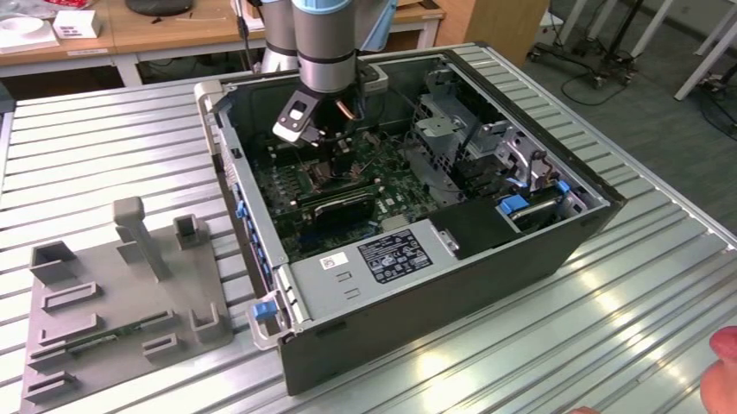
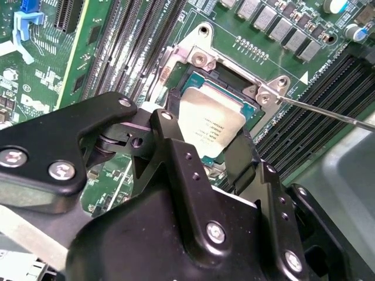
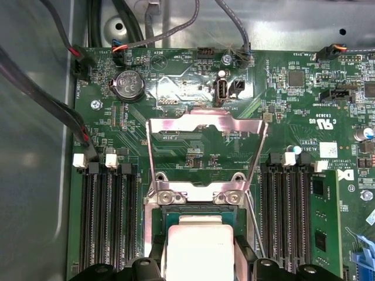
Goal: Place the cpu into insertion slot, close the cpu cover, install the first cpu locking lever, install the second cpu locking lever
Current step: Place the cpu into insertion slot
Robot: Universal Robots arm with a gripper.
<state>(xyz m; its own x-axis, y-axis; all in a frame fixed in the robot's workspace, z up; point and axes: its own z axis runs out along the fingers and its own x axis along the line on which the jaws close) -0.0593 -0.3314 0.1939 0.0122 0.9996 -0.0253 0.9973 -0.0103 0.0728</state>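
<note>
The cpu (image 3: pixel 199 243) (image 2: pixel 211 123), a flat silvery square, is at the insertion slot (image 3: pixel 198 215) on the green motherboard, level with or just above its black rim (image 2: pixel 193 79). My gripper (image 3: pixel 200 260) (image 2: pixel 205 137) reaches down into the open computer case (image 1: pixel 334 159), and its black fingers (image 3: pixel 159 257) press on two opposite sides of the chip. The cpu cover (image 3: pixel 205 124) is a thin metal frame, flipped open and lying back from the socket. Thin wire locking levers (image 3: pixel 258 161) (image 2: pixel 328 112) stand free beside it.
Long black memory slots (image 3: pixel 108 216) (image 3: pixel 287 205) flank the socket. Cables (image 3: pixel 70 117) run along the case wall. A grey drive cage (image 1: pixel 444 142) and a labelled power supply (image 1: pixel 386 254) share the case. A grey fixture (image 1: pixel 116 293) stands on the slatted table at the exterior view's left.
</note>
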